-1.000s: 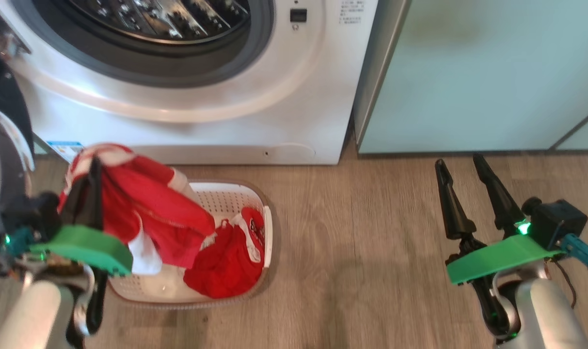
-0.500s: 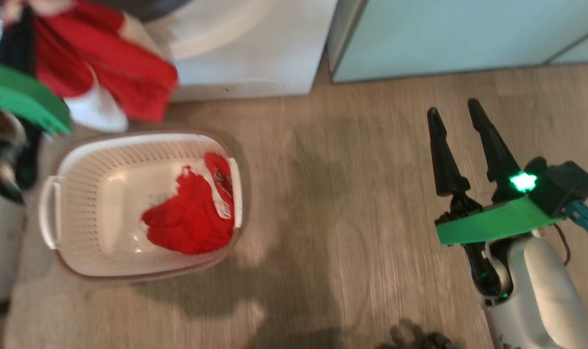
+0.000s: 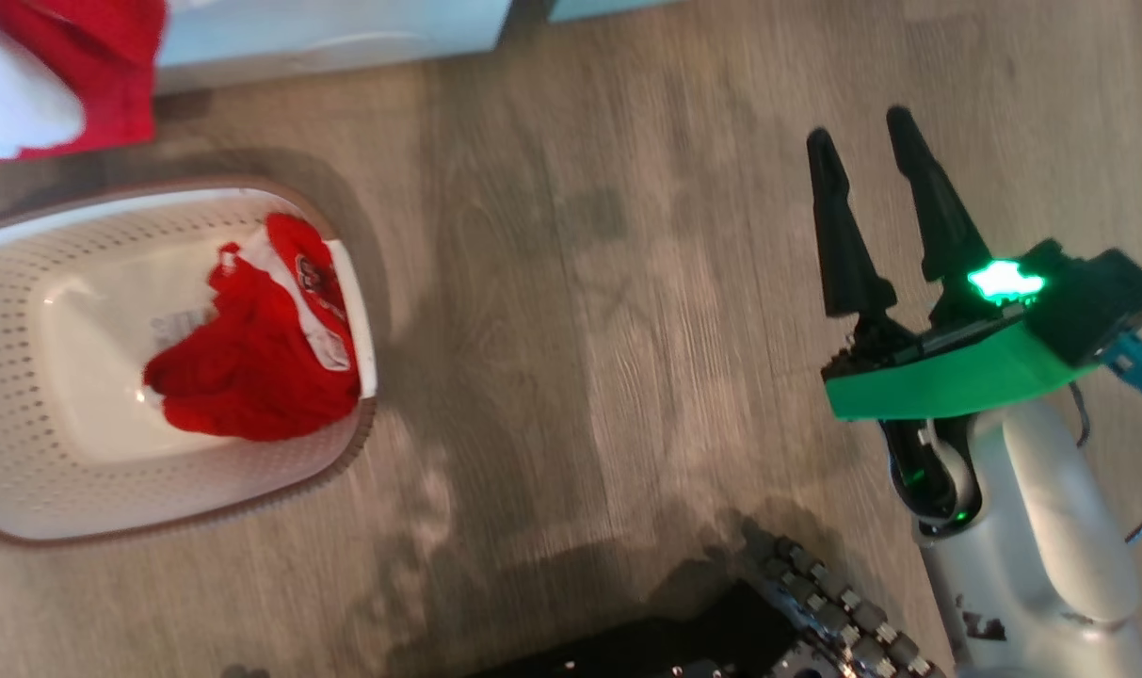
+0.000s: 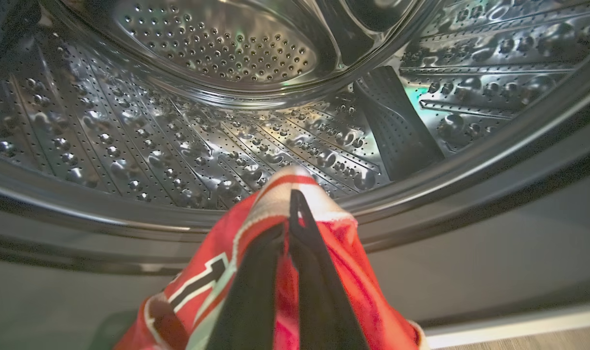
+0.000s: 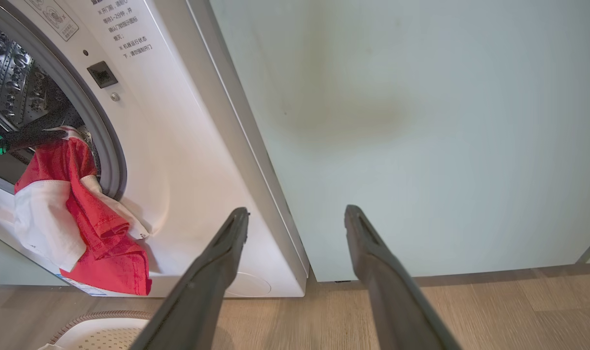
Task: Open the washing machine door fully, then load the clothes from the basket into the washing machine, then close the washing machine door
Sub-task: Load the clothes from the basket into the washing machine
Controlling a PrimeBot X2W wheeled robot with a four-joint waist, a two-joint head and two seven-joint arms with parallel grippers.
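Observation:
My left gripper (image 4: 291, 194) is shut on a red garment with white trim (image 4: 353, 262), right at the mouth of the washing machine's steel drum (image 4: 178, 136). In the right wrist view that garment (image 5: 95, 218) hangs from the drum opening down the white washing machine (image 5: 178, 146). The head view catches its lower end (image 3: 100, 56) at the top left. Another red garment (image 3: 250, 367) lies in the cream basket (image 3: 6, 311) on the floor. My right gripper (image 3: 860, 127) stands open and empty over bare floor, far right of the basket. The washing machine door is out of view.
A pale green cabinet (image 5: 421, 121) stands directly right of the washer. Wooden floor (image 3: 580, 330) stretches between the basket and my right arm. My dark wheeled base (image 3: 796, 612) shows at the bottom edge. The basket's rim (image 5: 100, 330) sits below the washer front.
The head camera has swung down and to the right. My left gripper has carried its red garment from above the basket to the drum mouth. The right gripper has stayed open.

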